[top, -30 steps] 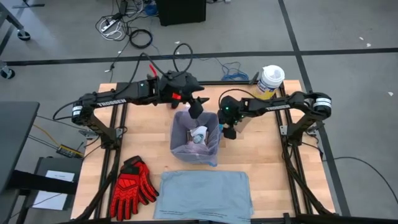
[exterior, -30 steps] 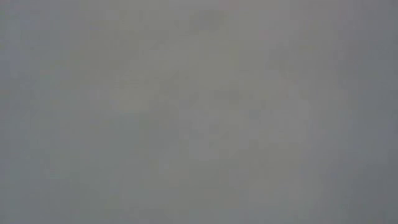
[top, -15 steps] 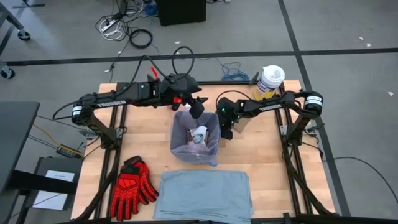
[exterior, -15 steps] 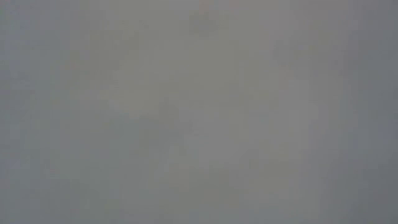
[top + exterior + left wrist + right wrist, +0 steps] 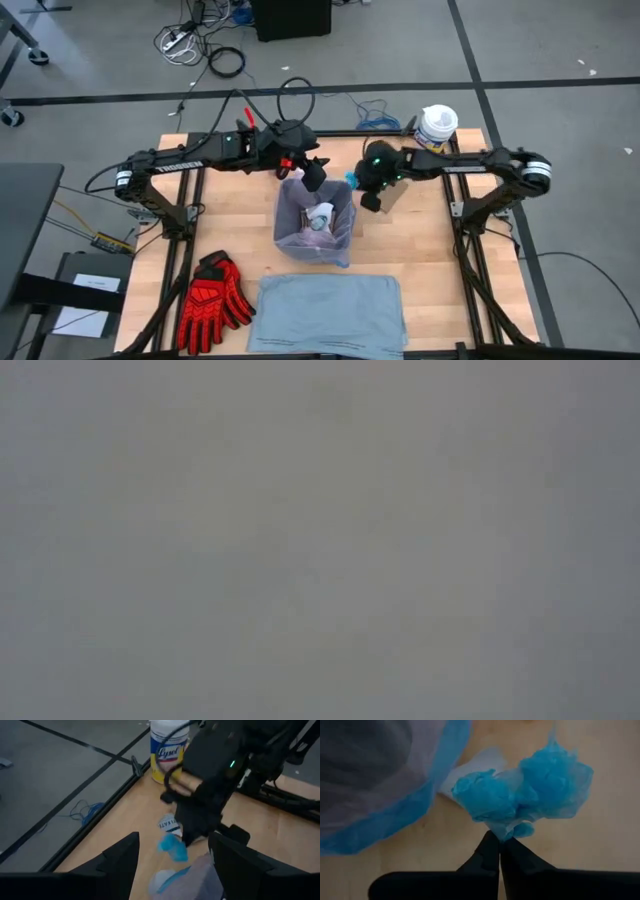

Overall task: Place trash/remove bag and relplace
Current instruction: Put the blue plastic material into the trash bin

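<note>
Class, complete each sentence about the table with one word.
1. The right pincer is shut on a crumpled ____ scrap.
2. The lined bin stands between the two ____.
3. The gloves near the table's front are ____.

Missing words: blue; arms; red

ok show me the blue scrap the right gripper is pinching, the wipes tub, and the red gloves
blue scrap [image 5: 530, 790]: right wrist view, middle of the crumpled wad above the shut right gripper [image 5: 499, 851].
wipes tub [image 5: 436, 130]: high view, its white lid.
red gloves [image 5: 213, 300]: high view, the palm area.
</note>
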Available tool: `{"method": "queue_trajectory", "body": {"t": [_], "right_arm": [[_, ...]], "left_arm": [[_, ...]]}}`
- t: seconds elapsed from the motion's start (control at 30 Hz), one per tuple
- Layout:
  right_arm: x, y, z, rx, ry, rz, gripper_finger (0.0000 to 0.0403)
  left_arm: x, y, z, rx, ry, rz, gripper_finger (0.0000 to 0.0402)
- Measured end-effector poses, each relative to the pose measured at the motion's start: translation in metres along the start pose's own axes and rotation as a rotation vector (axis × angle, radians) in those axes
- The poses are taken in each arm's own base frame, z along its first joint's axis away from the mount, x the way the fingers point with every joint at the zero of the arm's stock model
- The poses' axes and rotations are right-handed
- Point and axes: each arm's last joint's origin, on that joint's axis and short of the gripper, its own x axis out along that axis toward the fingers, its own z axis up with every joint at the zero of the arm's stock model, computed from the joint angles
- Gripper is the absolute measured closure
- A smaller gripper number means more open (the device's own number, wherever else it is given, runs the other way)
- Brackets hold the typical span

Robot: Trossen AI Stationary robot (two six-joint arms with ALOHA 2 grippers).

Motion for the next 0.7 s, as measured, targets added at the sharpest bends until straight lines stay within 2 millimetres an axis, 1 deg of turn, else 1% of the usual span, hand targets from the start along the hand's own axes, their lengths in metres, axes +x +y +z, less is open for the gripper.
{"method": "queue_trajectory", "body": {"t": [0.17,0.33,0.53,0.6,0.7], "right_arm": [[-0.041,-0.008,0.012,0.014,-0.135,-0.066,0.0403],[-0.082,-0.007,0.037,-0.002,-0.308,-0.016,0.0403],[-0.120,0.009,0.074,-0.068,-0.475,0.089,0.0403],[-0.128,0.017,0.085,-0.090,-0.511,0.117,0.0403],[-0.135,0.028,0.096,-0.119,-0.542,0.166,0.0403]], "left_arm": [[0.000,-0.001,0.005,0.038,-0.046,-0.010,0.0152],[-0.001,-0.001,0.009,0.070,-0.087,-0.006,0.0152],[-0.001,-0.001,0.008,0.073,-0.083,-0.001,0.0152],[-0.001,-0.001,0.008,0.058,-0.081,-0.002,0.0152],[-0.008,-0.001,0.012,-0.014,-0.085,-0.041,0.0152]]}}
